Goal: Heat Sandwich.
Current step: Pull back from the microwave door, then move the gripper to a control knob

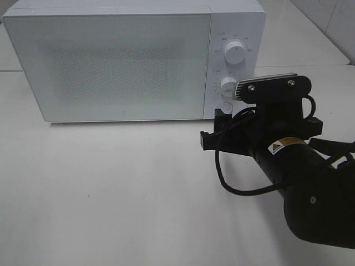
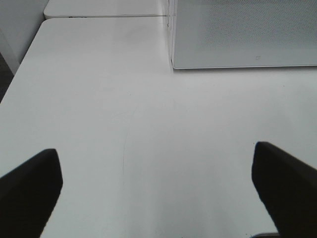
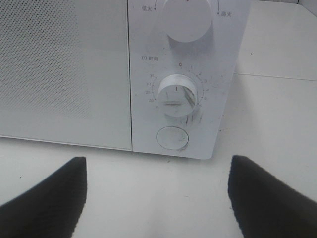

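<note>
The sandwich is out of view. The white microwave (image 1: 122,61) stands at the back of the table with its door shut; its interior cannot be seen through the door. My right gripper (image 1: 211,126) is open and empty, just in front of the control panel. In the right wrist view (image 3: 156,164) it faces the round door button (image 3: 172,138) below the timer knob (image 3: 177,94), without touching. My left gripper (image 2: 154,151) is open and empty over the bare table, in front of the microwave's left front corner (image 2: 173,64). It does not show in the exterior view.
The power knob (image 1: 235,53) sits above the timer knob (image 1: 228,85) and the door button (image 1: 225,107). The white table (image 1: 111,188) stretches in front of the microwave. A black cable (image 1: 233,185) loops from the right arm. The table's left edge (image 2: 20,69) shows in the left wrist view.
</note>
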